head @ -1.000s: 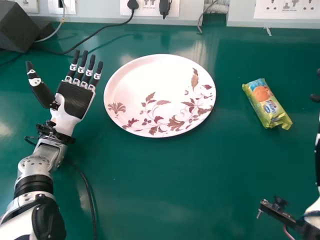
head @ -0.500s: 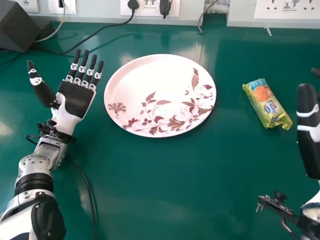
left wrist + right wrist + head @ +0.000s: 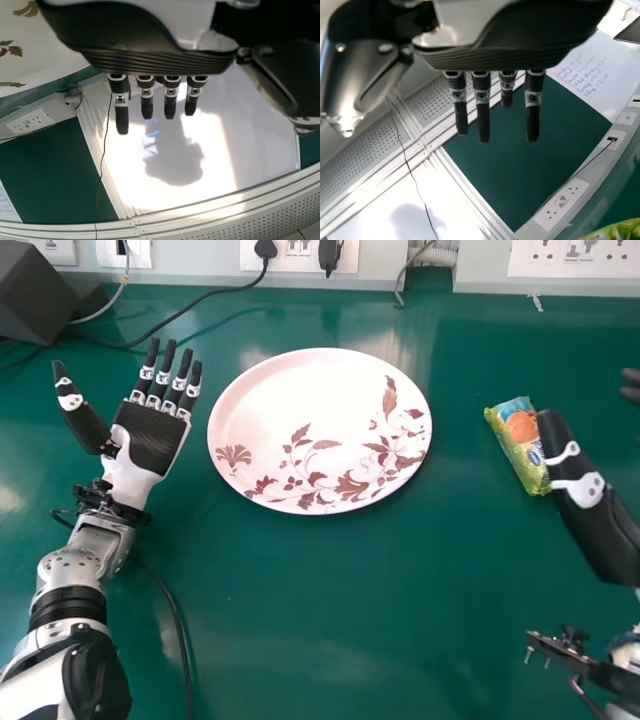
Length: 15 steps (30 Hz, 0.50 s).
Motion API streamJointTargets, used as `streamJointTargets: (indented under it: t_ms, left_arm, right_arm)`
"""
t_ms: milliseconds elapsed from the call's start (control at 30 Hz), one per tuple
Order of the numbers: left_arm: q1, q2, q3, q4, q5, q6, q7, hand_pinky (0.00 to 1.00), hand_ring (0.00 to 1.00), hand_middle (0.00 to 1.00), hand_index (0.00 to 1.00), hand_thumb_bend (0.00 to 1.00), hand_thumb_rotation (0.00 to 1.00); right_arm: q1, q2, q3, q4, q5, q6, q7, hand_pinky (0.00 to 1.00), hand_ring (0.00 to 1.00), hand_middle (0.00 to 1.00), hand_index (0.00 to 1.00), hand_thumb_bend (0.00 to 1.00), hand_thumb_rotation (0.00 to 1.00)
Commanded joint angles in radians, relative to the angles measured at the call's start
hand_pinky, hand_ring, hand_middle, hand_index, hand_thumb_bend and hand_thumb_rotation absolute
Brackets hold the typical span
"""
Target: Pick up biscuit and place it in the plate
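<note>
In the head view the biscuit packet, yellow-green and blue, lies on the green table right of the plate. The round white plate with brown leaf patterns has nothing on it. My right hand comes in from the right edge, its thumb overlapping the packet's lower right side. In the right wrist view my right hand has straight fingers, and a bit of the packet shows at the corner. My left hand is held raised above the table left of the plate, fingers straight; the left wrist view shows the hand too.
A dark box and black cables lie at the back left of the table. Wall sockets line the rear edge. A cable runs beside the left forearm.
My right hand has come in from the right edge and moved left toward the packet, now covering part of it. The left hand, plate and packet keep their places.
</note>
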Motion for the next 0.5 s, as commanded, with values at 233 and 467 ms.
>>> streamJointTargets:
  t_ms: [233,467]
  left_arm:
    - [0.016,0.002,0.011,0.009,0.001,0.007,-0.010,0.69,0.81,0.90,1.00,1.00,0.79]
    - [0.015,0.001,0.010,0.012,0.004,-0.001,-0.012,0.99,0.97,1.00,1.00,1.00,0.86]
  right_arm:
    - [-0.079,0.001,-0.039,0.018,-0.134,0.058,0.070,0.62,0.68,0.75,0.81,1.00,0.73]
    - [-0.113,-0.019,-0.064,0.029,-0.211,0.059,0.118,0.62,0.69,0.76,0.82,1.00,0.73]
